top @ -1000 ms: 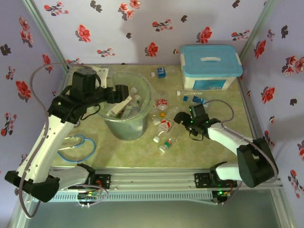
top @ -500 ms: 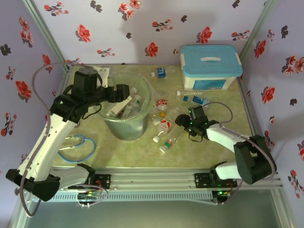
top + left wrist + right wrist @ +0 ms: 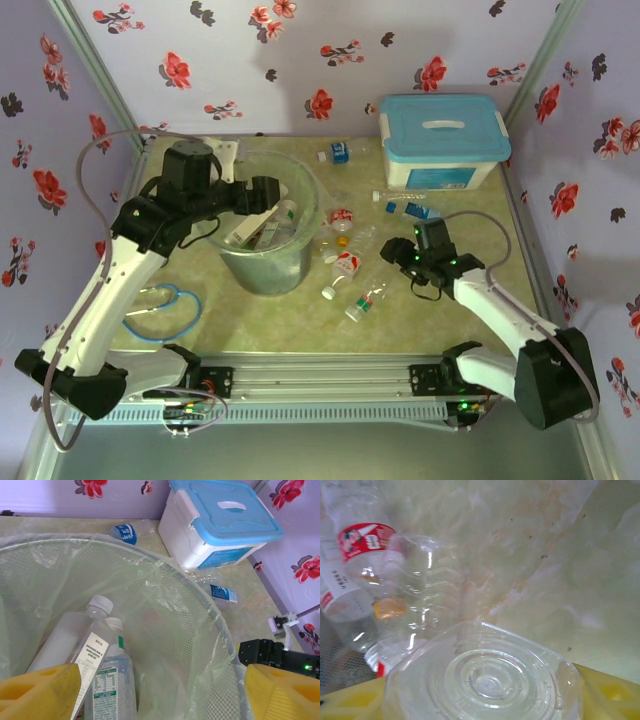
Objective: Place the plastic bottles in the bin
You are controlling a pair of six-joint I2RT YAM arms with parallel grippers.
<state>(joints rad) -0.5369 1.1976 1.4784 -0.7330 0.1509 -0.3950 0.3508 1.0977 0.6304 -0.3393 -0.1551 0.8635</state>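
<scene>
Currently right gripper [image 3: 395, 250] clamps a clear bottle [image 3: 485, 680] near table [image 3: 430, 320] centre, left gripper [image 3: 160, 690] hangs open over bin [image 3: 200, 600]; next I carry it there.

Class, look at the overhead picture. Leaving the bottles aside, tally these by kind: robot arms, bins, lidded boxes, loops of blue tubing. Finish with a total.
Robot arms: 2 (left arm, right arm)
Bin: 1
Lidded box: 1
Loop of blue tubing: 1
Total: 5
</scene>
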